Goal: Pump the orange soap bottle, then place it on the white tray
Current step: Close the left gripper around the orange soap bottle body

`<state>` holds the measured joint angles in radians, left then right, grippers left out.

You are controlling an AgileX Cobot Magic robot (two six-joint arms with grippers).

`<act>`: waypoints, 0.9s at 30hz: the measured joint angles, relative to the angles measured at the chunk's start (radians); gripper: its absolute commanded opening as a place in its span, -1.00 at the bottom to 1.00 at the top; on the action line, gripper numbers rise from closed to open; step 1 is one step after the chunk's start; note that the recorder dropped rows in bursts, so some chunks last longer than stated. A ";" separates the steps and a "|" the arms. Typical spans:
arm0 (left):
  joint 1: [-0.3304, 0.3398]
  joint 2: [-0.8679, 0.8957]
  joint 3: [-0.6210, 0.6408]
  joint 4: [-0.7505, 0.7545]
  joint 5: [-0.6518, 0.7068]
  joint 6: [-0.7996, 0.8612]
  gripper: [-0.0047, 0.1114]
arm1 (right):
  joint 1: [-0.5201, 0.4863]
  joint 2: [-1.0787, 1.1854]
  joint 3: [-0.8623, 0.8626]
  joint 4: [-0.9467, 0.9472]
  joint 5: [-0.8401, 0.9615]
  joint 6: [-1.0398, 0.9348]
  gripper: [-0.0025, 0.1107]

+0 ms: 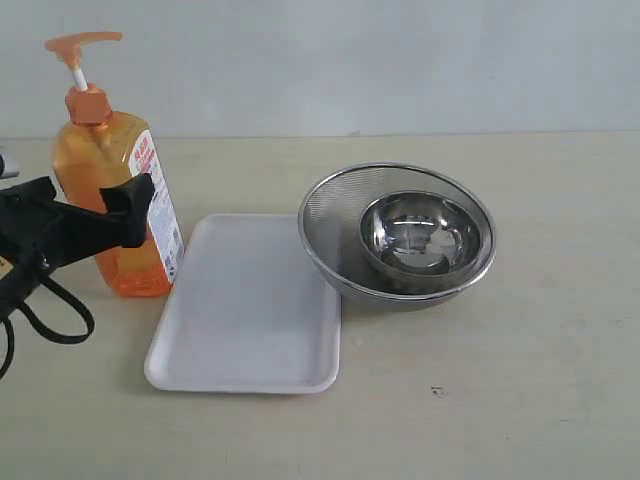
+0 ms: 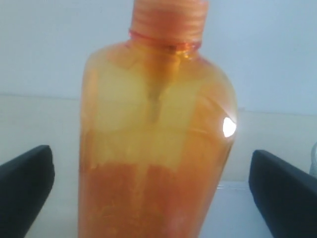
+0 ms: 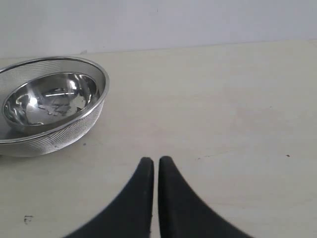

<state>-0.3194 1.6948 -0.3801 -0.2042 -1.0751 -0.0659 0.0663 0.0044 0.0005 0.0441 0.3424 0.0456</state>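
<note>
I have the left gripper [image 2: 151, 168] spread wide, straddling the orange soap bottle [image 1: 100, 155], which stands upright at far left, just beside the white tray [image 1: 250, 300]. Its pads are clear of both sides. The right gripper [image 3: 154, 168] is pressed together and empty, so the left arm is nearer.

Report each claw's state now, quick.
Left claw: open, straddling the orange soap bottle, not gripping it.
Right claw: shut, holding nothing.
</note>
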 measured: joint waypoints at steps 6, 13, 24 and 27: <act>0.000 0.072 -0.041 -0.002 -0.016 0.000 0.98 | 0.000 0.000 0.000 0.004 0.000 0.000 -0.96; 0.000 0.113 -0.067 -0.004 -0.102 0.003 0.98 | 0.000 0.000 0.000 0.004 0.000 0.000 -0.96; 0.000 0.115 -0.131 -0.006 -0.095 0.040 0.98 | 0.000 0.000 0.000 0.004 0.000 0.000 -0.96; 0.000 0.115 -0.139 -0.006 -0.084 0.050 0.98 | 0.000 0.000 0.000 0.004 0.000 0.000 -0.96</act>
<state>-0.3194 1.8098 -0.5191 -0.2104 -1.1591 -0.0163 0.0663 0.0044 0.0005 0.0480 0.3424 0.0456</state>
